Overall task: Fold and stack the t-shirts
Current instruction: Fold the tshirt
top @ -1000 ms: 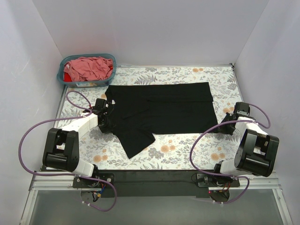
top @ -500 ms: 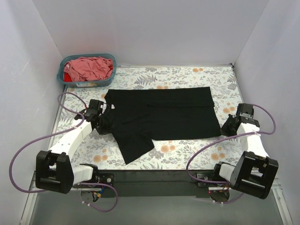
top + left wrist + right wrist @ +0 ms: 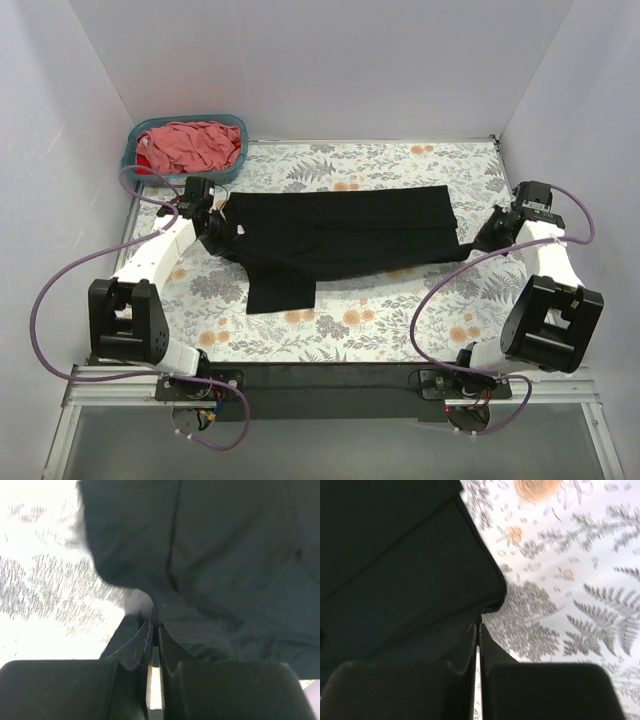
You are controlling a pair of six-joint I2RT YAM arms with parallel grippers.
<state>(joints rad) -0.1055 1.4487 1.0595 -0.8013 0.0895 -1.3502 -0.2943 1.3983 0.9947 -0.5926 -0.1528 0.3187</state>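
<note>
The black t-shirt (image 3: 340, 235) lies stretched across the flowered table, its near edge lifted and one sleeve (image 3: 280, 285) hanging toward the front. My left gripper (image 3: 212, 232) is shut on the shirt's left end near the collar; in the left wrist view (image 3: 154, 626) the jaws pinch black cloth (image 3: 225, 560). My right gripper (image 3: 482, 243) is shut on the shirt's right bottom corner; in the right wrist view (image 3: 478, 626) the jaws pinch the hem (image 3: 410, 590). Pink (image 3: 195, 145) and red (image 3: 146, 163) shirts lie in the basket.
The teal basket (image 3: 135, 163) stands at the back left corner. White walls close in the table (image 3: 390, 320) on the left, back and right. Purple cables loop beside both arms.
Both grippers have moved away from the front edge toward the back, carrying the shirt's near edge with them. The shirt is narrower front to back and the sleeve has slid back.
</note>
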